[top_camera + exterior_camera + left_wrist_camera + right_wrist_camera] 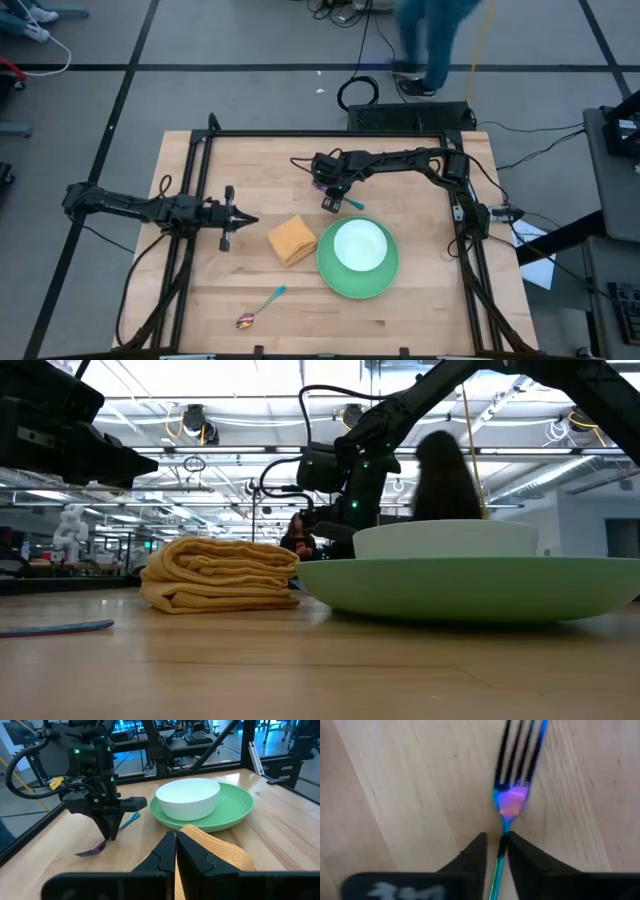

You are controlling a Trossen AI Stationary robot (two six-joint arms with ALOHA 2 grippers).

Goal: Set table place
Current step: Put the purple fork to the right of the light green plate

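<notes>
The green plate (357,274) sits on the wooden surface (420,175) with the white bowl (360,245) inside it and the orange napkin (292,240) touching its edge. Just behind the plate, the right gripper (331,203) is about to grasp the fork (512,775) by its handle. The left gripper (243,220), clenched on nothing, hovers beside the napkin. The spoon (259,308) lies near the front edge.

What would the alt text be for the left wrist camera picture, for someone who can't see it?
The right hand points down at the wooden table, about to pinch a fork that lies on it, blue handle toward a green plate holding a white bowl. In the foreground, the left hand is shut above a folded orange napkin.
</notes>
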